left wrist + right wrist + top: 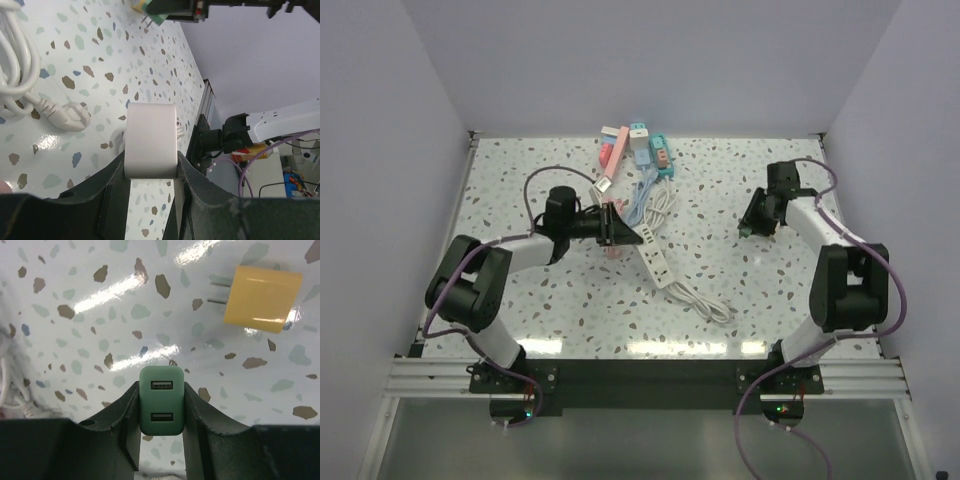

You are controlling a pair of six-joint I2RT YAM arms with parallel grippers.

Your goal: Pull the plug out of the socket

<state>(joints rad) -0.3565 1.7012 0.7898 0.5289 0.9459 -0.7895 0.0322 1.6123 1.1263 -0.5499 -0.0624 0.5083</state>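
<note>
My left gripper [617, 228] is shut on one end of the white power strip [657, 262]; in the left wrist view the strip's end [150, 140] sits clamped between the dark fingers [200, 200]. My right gripper [752, 222] is shut on a green two-port USB plug [161, 400] and holds it just above the speckled table [520, 290], apart from the strip. The green plug's prongs are hidden. A yellow plug [262, 298] lies loose on the table, just beyond the right gripper.
The strip's white cord [705, 300] trails toward the front, and more cord is coiled [658, 205] behind the strip. Several coloured adapters [638, 148] lie in a pile at the back centre. White walls enclose the table on three sides.
</note>
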